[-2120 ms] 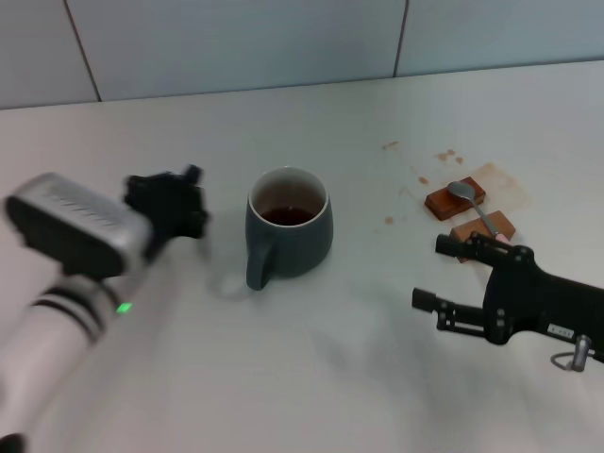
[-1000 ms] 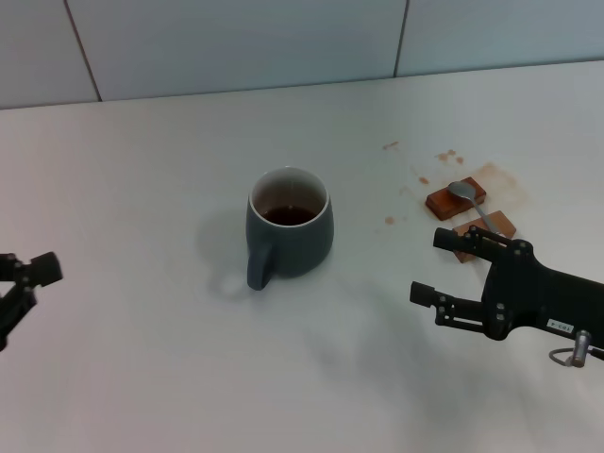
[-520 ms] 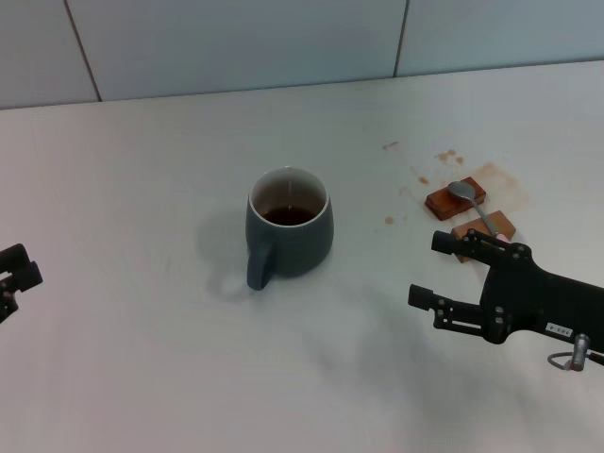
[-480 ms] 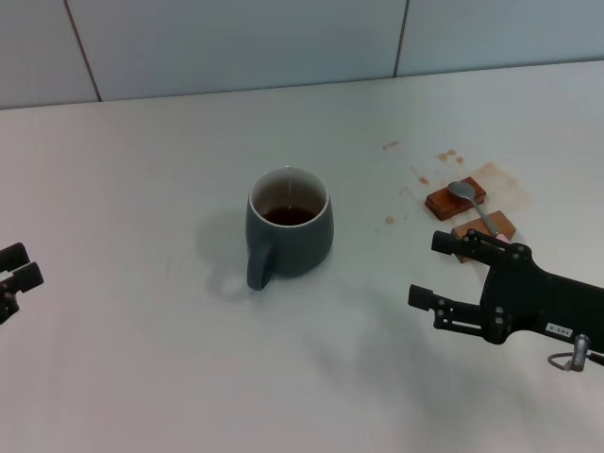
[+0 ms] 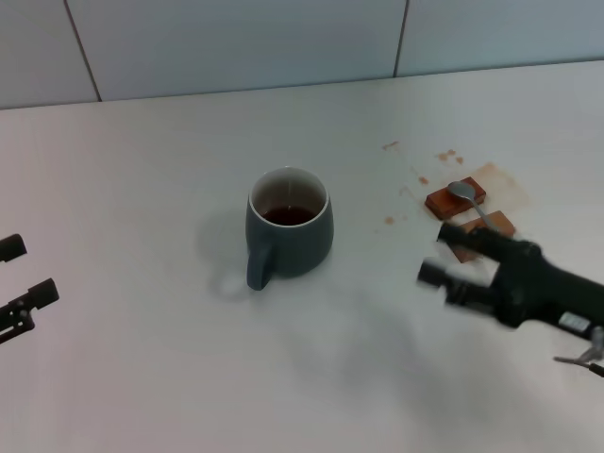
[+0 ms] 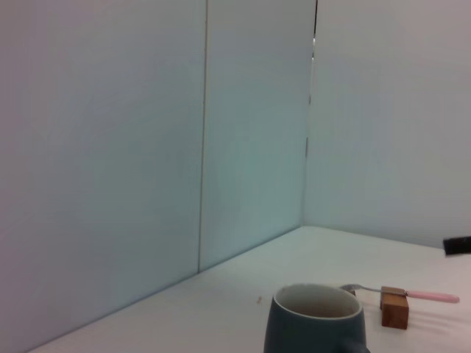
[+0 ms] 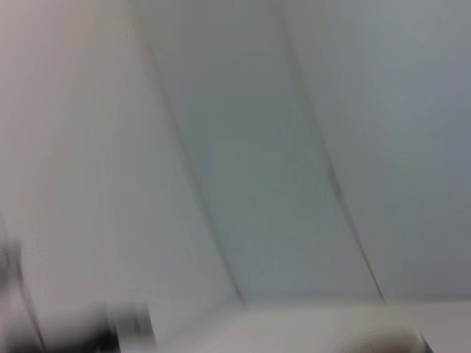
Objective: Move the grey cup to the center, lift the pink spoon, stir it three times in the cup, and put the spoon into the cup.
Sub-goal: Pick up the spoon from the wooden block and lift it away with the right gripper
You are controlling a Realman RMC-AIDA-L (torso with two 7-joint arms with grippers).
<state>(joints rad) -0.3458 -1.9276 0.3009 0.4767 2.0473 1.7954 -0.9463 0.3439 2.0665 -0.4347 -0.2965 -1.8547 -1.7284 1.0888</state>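
The white counter (image 5: 170,377) carries everything, and the grey cup (image 5: 288,234) already stands about mid-counter, handle toward the near edge, dark liquid inside. So the first step looks done.

What has changed is on both sides. The left gripper (image 5: 17,283), near the cup two seconds ago, has drawn back to the counter's left edge, jaws spread and empty. The right gripper (image 5: 453,253), hovering steady half a second ago, is now blurred in motion and has shifted toward the spoon; its two jaws appear apart and hold nothing. That reads as the start of the reach for the spoon.

The pink spoon (image 5: 472,206) lies toward the right edge, bridged across two wooden blocks (image 5: 455,200), its metal bowl on the far one. The left wrist view shows its pink handle (image 6: 434,297) jutting free past a block.

Brown spill stains (image 5: 444,157) mark the counter around the blocks. Nothing stands between gripper and spoon; the blocks themselves crowd the grasp.
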